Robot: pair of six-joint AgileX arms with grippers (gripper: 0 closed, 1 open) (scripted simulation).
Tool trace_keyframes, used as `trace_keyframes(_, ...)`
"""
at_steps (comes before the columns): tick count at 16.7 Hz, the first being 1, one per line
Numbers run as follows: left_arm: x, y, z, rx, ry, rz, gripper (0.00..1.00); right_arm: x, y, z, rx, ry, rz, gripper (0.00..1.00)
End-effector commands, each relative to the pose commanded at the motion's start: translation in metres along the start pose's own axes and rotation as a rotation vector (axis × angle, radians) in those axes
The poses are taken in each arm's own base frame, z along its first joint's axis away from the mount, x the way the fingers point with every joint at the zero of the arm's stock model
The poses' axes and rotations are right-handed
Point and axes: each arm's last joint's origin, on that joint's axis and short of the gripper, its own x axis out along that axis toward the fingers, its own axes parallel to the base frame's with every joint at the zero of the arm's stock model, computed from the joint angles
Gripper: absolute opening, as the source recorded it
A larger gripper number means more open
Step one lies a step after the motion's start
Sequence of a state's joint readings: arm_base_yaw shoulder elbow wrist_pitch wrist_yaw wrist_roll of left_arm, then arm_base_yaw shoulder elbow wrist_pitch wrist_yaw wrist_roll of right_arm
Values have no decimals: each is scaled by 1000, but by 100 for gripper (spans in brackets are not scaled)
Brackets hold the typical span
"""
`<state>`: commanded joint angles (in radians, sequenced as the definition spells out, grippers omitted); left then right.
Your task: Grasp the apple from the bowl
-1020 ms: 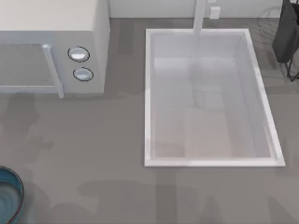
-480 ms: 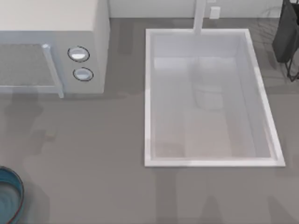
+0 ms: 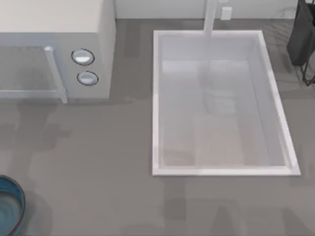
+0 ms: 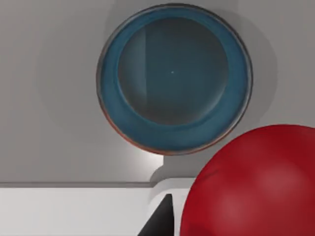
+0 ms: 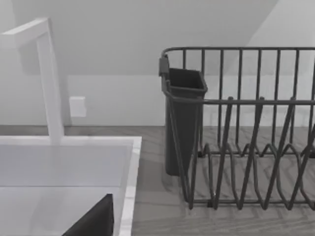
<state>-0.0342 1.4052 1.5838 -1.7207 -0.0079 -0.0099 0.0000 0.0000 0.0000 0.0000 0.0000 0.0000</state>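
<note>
The apple (image 4: 251,172), glossy and bright red, looms close to the left wrist camera, lifted clear of the bowl (image 4: 172,78). My left gripper (image 4: 246,226) is shut on it, and one dark finger (image 4: 161,223) shows beside the fruit. Beneath it the bowl stands empty on the counter, blue-teal inside with a dark reddish rim. In the top view the bowl (image 3: 10,204) sits at the counter's front left corner, cut by the picture's edge. A dark wedge of my right gripper (image 5: 93,221) hangs over the sink's far right corner.
A white microwave (image 3: 54,49) with two knobs stands at the back left. The large white sink (image 3: 155,98) with its faucet (image 3: 210,17) takes the middle and right. A dark wire dish rack (image 5: 246,132) with a cutlery holder stands at the back right.
Faint arm shadows on the counter have drifted. The bowl, the microwave and the sink stay where they were.
</note>
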Motion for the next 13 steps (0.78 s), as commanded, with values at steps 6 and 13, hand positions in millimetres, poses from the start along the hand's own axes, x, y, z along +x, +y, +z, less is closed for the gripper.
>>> trace_keyframes(6,64,-122,78,-4,36,-2,0,0,0,0,0,0,0,100)
trace_keyframes(13,97,-177,89,-6,29,-8,0,0,0,0,0,0,0,100)
